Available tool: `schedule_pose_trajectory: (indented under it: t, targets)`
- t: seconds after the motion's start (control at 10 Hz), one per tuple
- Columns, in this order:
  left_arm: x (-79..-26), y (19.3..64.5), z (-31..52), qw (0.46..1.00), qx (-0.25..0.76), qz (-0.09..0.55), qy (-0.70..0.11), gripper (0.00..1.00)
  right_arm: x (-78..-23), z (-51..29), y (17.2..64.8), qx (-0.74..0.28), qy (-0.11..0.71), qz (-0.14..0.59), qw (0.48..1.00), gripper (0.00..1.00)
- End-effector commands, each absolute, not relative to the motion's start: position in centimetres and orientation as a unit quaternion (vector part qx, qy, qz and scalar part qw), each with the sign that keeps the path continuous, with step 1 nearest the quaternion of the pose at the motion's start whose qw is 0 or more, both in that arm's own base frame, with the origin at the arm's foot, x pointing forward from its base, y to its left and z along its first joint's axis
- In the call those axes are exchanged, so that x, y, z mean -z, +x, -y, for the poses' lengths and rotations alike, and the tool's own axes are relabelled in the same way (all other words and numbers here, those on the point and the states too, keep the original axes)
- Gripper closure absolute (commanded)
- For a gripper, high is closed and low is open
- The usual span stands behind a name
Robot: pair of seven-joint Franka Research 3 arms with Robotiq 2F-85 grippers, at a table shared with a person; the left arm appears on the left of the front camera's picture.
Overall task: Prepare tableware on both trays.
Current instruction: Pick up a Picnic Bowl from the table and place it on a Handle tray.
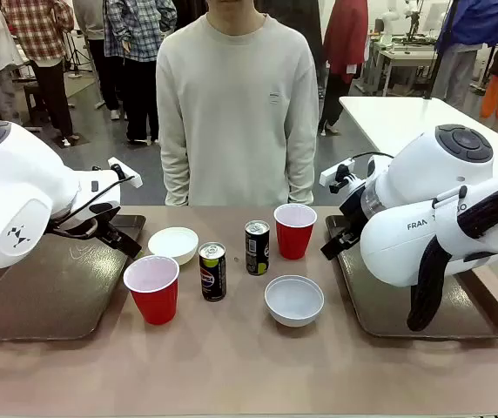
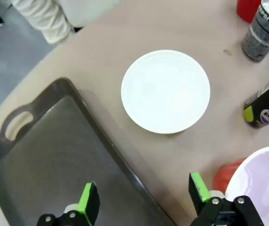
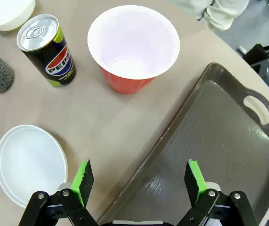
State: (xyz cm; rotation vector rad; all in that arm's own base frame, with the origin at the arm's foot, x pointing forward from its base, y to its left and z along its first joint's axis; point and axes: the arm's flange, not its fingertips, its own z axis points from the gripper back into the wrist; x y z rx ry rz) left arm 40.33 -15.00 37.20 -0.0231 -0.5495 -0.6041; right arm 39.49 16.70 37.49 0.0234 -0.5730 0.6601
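Left jaws wide open, left pads (image 2: 88,201) well apart, nothing held; in the left wrist view they hang over the long rim of the left tray (image 1: 23,305), which lies in that frame's lower left. Right jaws equally wide open, right pads (image 3: 194,176) gripping nothing, over the rim of the right tray (image 1: 384,309), which runs to the right wrist frame's lower right. Front view: trays lie at lower left and lower right; all six pieces stand on the tabletop (image 1: 232,366) between them, each apart from the others. Far bowl (image 1: 173,244) left of centre, just beside the left tray. Near cup (image 1: 152,289) below it, upright, mouth up. Pepsi can (image 1: 212,271) just right of that cup; second can (image 1: 257,247) near it, up and to the right. Far cup (image 1: 294,231) right of centre, upright, near the right tray. Near bowl (image 1: 294,299) below the far cup. Person's pale sweater (image 1: 236,113) at upper centre, beyond the tabletop's far edge.
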Motion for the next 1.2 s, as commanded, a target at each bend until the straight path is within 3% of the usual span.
schedule_pose_trajectory:
  t: [0.0, 1.0, 1.1]
  targets:
    - [-37.2, 40.3, 15.0, 0.918, 0.294, 0.267, -0.011, 0.0, -37.5, -16.7, 39.5, -0.32, 0.011, 0.277, 0.906, 0.0]
    - [-37.2, 40.3, 15.0, 0.918, 0.294, 0.267, -0.011, 0.0, -37.5, -16.7, 39.5, -0.32, 0.011, 0.277, 0.906, 0.0]
    - [-38.6, 39.9, 14.9, 0.919, 0.301, 0.253, -0.039, 0.0, -38.6, -16.3, 39.3, -0.297, 0.061, 0.249, 0.92, 0.0]
